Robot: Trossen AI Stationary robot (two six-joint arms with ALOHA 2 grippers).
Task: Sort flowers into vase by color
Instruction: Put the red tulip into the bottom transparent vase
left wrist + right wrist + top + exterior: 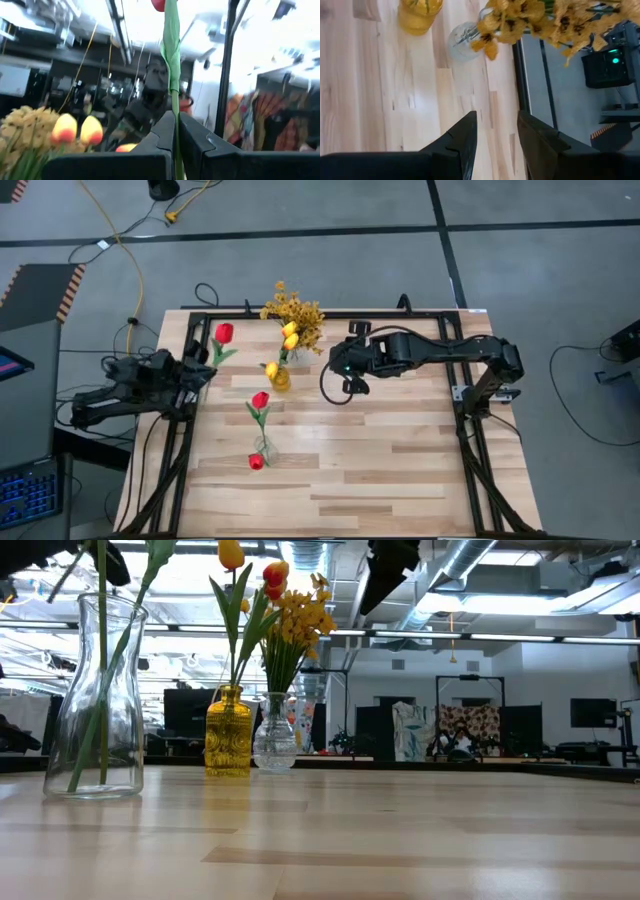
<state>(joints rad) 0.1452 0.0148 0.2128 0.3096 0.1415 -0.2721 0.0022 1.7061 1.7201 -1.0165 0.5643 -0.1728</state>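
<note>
At the left of the high view, the left gripper (203, 373) is seen at the bench's (400, 470) left edge, its fingers (165, 131) clenched on the green stem of a red tulip (223, 333). In the left wrist view the stem is pinched between the two fingers and runs straight up out of them, with the red head (158, 4) cut off at the top of the frame. In the high view the bloom lies up and to the right of the gripper, so the stem's long axis points from the fingers toward the upper middle of the frame.

Right of it and lower, in the middle of the high view, a clear vase (261, 446) with two red tulips (259, 400) is found; it is the big carafe (96, 700) at the left of the low view. It is judged to be the held tulip's goal, lying down and to the right of the left gripper, which is the nearer arm. For the stem's free end to drop in, it would need to be brought upright over the mouth.

Farther up and right, the amber vase (280, 377) with yellow tulips (290, 335) and a small glass vase (275, 733) of mustard sprays (295, 310) are seen close together.

At right of centre, the right gripper (340, 367) is held above the bench with its fingers (464, 140) released and nothing between them.
</note>
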